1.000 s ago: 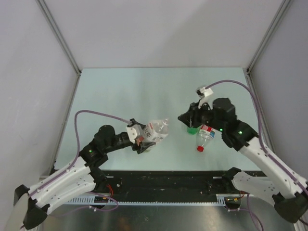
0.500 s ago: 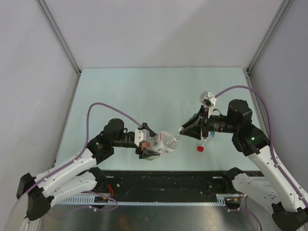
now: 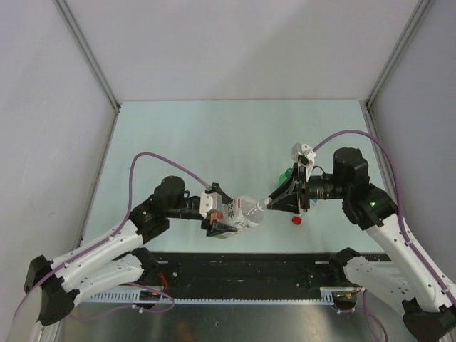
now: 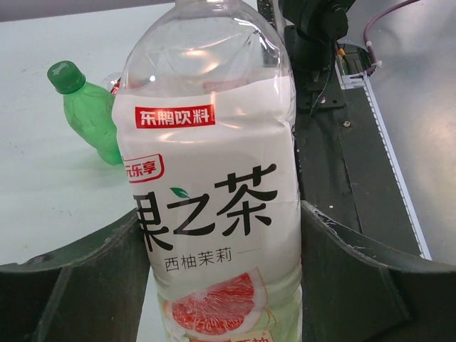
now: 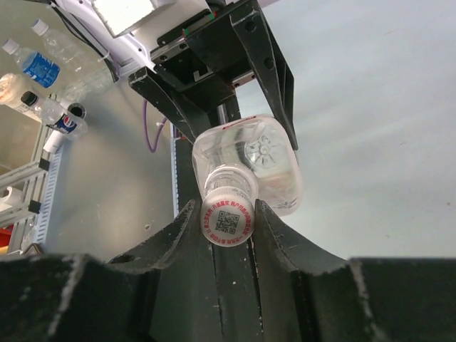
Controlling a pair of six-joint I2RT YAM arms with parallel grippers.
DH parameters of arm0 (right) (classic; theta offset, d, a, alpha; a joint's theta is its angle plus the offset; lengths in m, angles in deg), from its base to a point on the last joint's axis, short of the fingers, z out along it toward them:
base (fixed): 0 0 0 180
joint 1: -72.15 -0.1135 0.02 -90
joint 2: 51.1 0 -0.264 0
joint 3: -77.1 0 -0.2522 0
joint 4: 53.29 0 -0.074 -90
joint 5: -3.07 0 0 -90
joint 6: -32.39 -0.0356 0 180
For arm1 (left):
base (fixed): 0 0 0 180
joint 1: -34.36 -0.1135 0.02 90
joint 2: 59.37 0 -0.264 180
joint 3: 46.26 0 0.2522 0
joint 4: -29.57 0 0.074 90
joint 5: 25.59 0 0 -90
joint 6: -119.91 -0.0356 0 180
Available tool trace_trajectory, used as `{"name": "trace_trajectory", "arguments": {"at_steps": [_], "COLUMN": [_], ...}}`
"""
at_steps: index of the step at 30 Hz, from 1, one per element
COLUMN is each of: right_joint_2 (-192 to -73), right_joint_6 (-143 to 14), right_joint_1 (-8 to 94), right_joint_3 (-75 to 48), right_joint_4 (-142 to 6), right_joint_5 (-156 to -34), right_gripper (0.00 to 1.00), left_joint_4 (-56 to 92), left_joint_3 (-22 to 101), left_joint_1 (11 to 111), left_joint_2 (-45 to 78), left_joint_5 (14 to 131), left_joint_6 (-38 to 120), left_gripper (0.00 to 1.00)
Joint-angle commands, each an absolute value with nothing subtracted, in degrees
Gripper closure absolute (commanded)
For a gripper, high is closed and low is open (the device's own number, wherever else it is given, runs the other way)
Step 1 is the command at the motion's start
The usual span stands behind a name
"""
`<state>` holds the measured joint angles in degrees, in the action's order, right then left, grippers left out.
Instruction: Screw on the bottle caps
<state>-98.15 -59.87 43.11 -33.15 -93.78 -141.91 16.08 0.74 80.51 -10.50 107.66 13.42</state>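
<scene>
Pale mint-green surface (image 3: 214, 135), grey panel walls (image 3: 43, 107) on three sides, a black rail (image 3: 249, 267) along the near edge. From above, the small green plastic bottle (image 4: 89, 114), green cap (image 4: 66, 76) on, peeks out half hidden behind the right wrist. A red cap (image 3: 296, 221) shows just beside that arm, and whatever it sits on is covered. Both arms reach inward and meet high over the front middle. The left hand (image 3: 226, 216), spread wide, clamps the wide clear plastic bottle with the white-and-red label (image 3: 241, 211) by its body, neck pointing at the right arm. The right hand (image 3: 269, 202), nearly closed, pinches the small white round screw cap (image 5: 228, 221) sitting on that neck.
</scene>
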Motion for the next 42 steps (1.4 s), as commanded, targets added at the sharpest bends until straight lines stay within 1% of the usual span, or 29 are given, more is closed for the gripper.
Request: {"name": "trace_trajectory", "arguments": {"at_steps": [1,8,11,22,28,34,37,42], "right_joint_2": [-98.86,-99.15,-99.07,-99.66,-99.66,-101.46,-103.08,-104.83], "right_joint_6": [-58.44,-59.91,-59.82,-48.38,-45.07,-48.00,-51.78,-59.67], "right_joint_1": [42.00,39.02,38.04,30.87,28.03,26.99,26.97,27.03], "right_joint_3": [-31.84,-31.84,-31.87,-31.82,-31.84,-31.78,-31.82,-31.88], "right_joint_4": [-94.85,-92.53,-92.82,-101.45,-104.43,-103.25,-102.13,-99.15], "right_joint_5": [-141.60,-136.84,-136.78,-134.08,-131.04,-127.92,-123.86,-119.04], "right_gripper": [0.91,0.91,0.92,0.94,0.95,0.95,0.95,0.98], "left_joint_4": [17.65,17.65,17.95,18.79,18.79,18.79,18.79,18.79], "left_joint_3": [4.20,5.23,5.53,6.87,6.79,7.38,7.83,8.97], "left_joint_1": [81.08,81.57,81.77,81.91,81.99,81.93,81.92,82.12], "left_joint_2": [-10.28,-8.36,-8.26,-9.25,-9.30,-9.24,-8.81,-7.98], "left_joint_5": [107.65,108.61,107.51,110.80,111.93,109.87,106.97,103.43], "left_joint_6": [14.17,15.04,15.91,14.59,14.09,14.06,13.91,13.73], "left_gripper": [0.98,0.98,0.98,1.00,1.00,1.00,1.00,1.00]}}
